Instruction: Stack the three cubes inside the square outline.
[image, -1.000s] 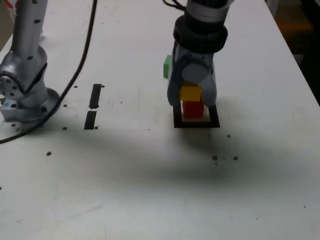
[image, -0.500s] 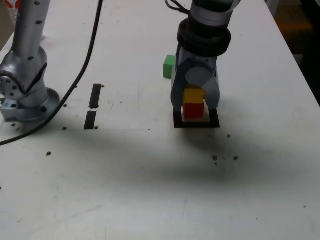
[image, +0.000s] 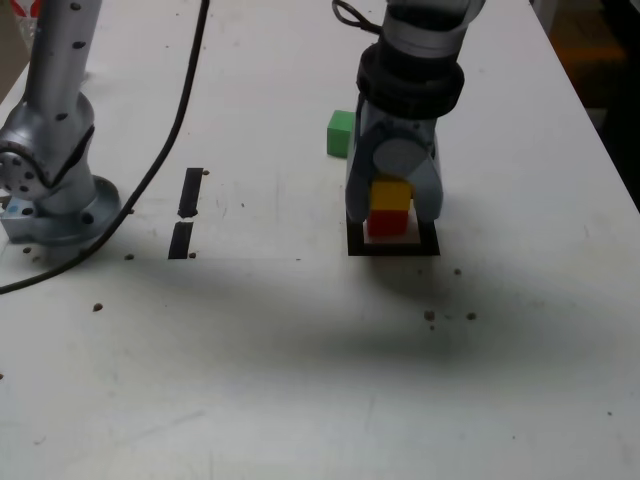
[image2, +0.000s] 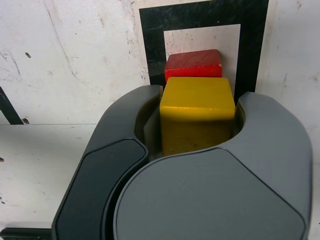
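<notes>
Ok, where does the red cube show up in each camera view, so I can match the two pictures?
Exterior view: the red cube sits inside the square outline, right of centre, directly under the yellow cube that the gripper holds.
Wrist view: the red cube shows just past the yellow cube, on the white centre of the outline.
Shared landmark: the black square outline.

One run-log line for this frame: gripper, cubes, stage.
gripper: shut on yellow cube | yellow: over red cube | red: in square outline | green cube: on table, apart | stage: second cube being placed
</notes>
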